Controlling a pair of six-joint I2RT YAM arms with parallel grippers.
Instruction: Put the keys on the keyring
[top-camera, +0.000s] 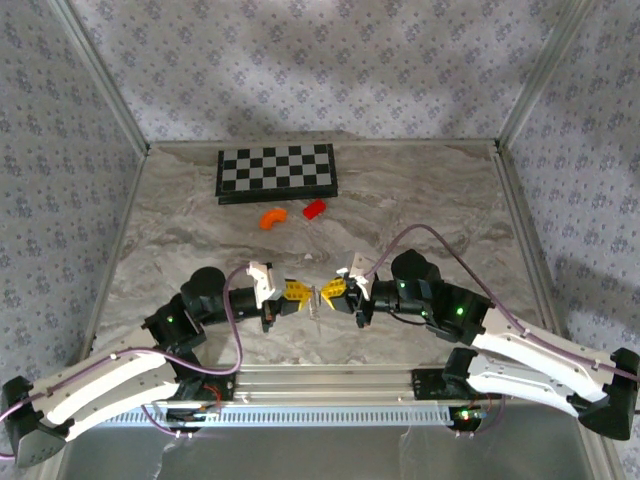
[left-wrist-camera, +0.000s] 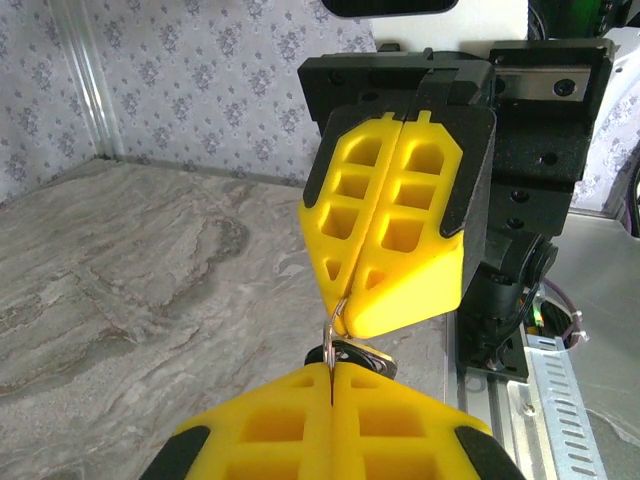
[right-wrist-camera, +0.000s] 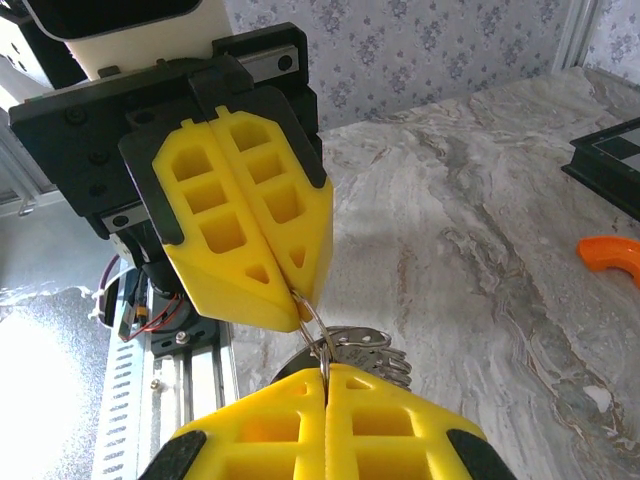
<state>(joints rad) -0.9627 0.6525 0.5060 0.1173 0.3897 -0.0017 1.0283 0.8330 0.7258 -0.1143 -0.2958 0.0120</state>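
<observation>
The keyring (right-wrist-camera: 313, 320), a thin silvery loop, is raised above the marble-patterned tabletop (top-camera: 420, 200). It is near the table's front edge, midway between my two arms. One end of the loop enters the seam between the fingers of my left gripper (right-wrist-camera: 297, 290). The other end enters the seam of my right gripper (left-wrist-camera: 347, 302). Both pairs of yellow fingers are pressed together, and each pair is clamped on the loop. The two sets of tips face each other and almost touch.

The key (left-wrist-camera: 362, 356), a small dark piece with a pale centre, sits just beside my left fingertips at the loop's lower end. I cannot tell whether it is threaded onto the loop. In the right wrist view, a cluster of silvery keys hangs at the loop, just beside my right fingertips.

Well apart from both grippers, toward the far side of the table, a curved orange piece (top-camera: 272, 217) and a red block (top-camera: 315, 208) lie near each other without touching. Both are just in front of a checkerboard (top-camera: 277, 172) that lies flat.
</observation>
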